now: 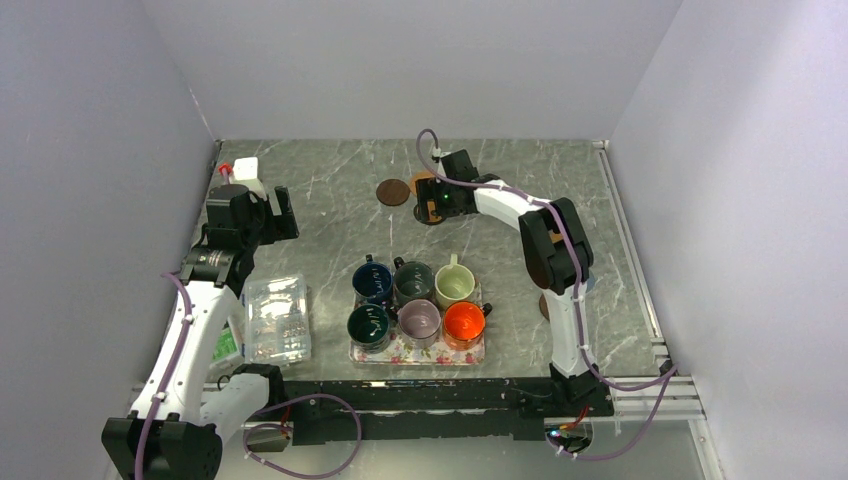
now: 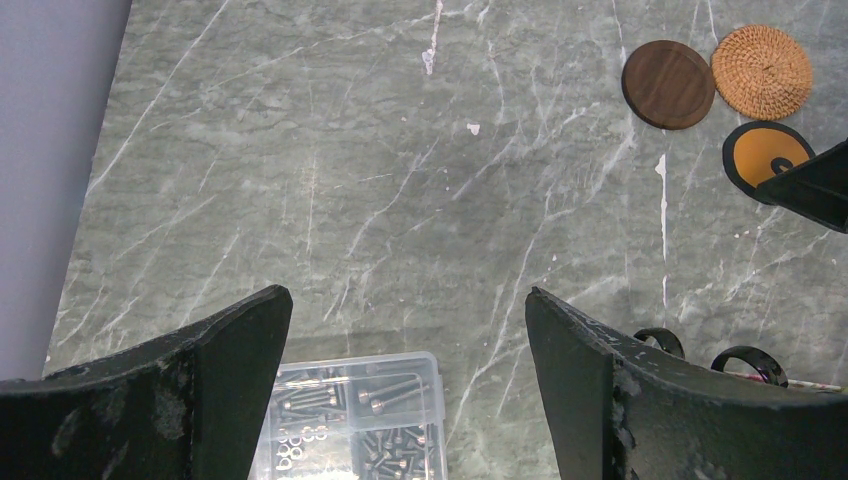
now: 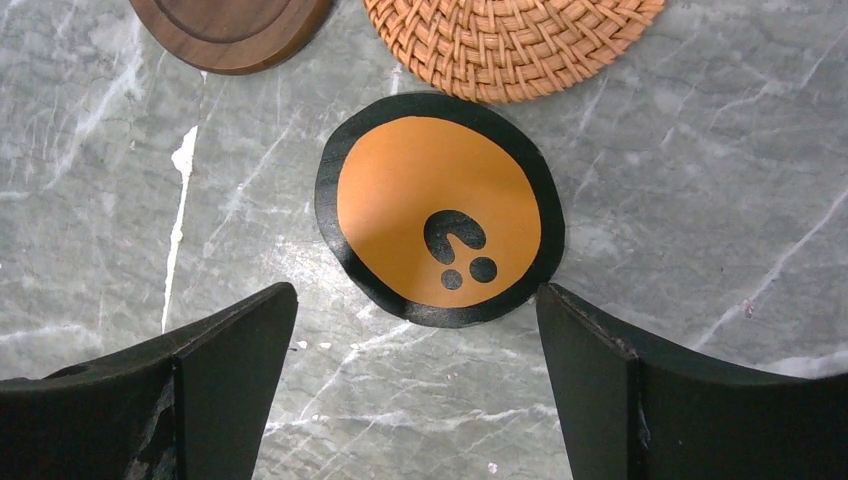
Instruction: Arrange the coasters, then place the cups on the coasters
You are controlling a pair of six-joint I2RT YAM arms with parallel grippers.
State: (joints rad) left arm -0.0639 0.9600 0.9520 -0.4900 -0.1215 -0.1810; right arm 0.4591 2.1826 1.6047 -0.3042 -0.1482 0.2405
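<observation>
Three coasters lie close together at the back of the table: a dark brown one [image 1: 393,191] [image 3: 230,30], a tan woven one [image 2: 762,71] [image 3: 510,40], and one with an orange face and a black rim [image 3: 440,208] [image 2: 764,158]. My right gripper [image 3: 415,295] [image 1: 432,205] hovers open just on the near side of the orange coaster, with nothing between its fingers. Several cups stand on the floral tray [image 1: 400,352]: navy [image 1: 373,283], dark green [image 1: 413,282], cream [image 1: 455,285], dark green [image 1: 369,325], mauve [image 1: 419,320], orange [image 1: 464,322]. My left gripper [image 2: 408,300] [image 1: 285,215] is open over bare table at the left.
A clear compartment box [image 1: 277,318] [image 2: 355,420] of screws lies left of the tray. A small white part of my left arm shows at the back left corner. A brown round shape [image 1: 545,305] shows partly behind the right arm. Walls close the table at the back and sides.
</observation>
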